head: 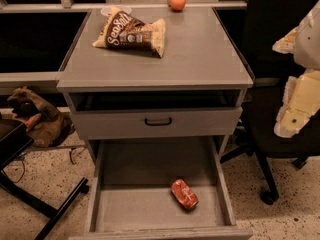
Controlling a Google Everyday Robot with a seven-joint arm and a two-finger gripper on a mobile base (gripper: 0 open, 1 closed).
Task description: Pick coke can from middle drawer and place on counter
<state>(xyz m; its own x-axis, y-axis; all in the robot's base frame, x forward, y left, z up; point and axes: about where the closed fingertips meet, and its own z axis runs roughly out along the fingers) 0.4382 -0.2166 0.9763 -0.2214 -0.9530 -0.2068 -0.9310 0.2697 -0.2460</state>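
Note:
The coke can (184, 194), small, red and dented, lies on its side on the bare floor of the open middle drawer (130, 211), towards the front right. The drawer is pulled out wide below a shut grey drawer front. The counter (195, 54) is the cabinet's flat grey top above. My gripper (298, 104) shows as white and pale yellow parts at the right edge of the view. It hangs well above counter height, well right of the cabinet and far from the can.
A chip bag (131, 32) lies on the counter's back left, with an orange (177, 1) at the back edge. The shut drawer front has a black handle (158, 121). A dark chair (265, 134) stands on the right. A brown bag (37, 116) and black legs are on the left.

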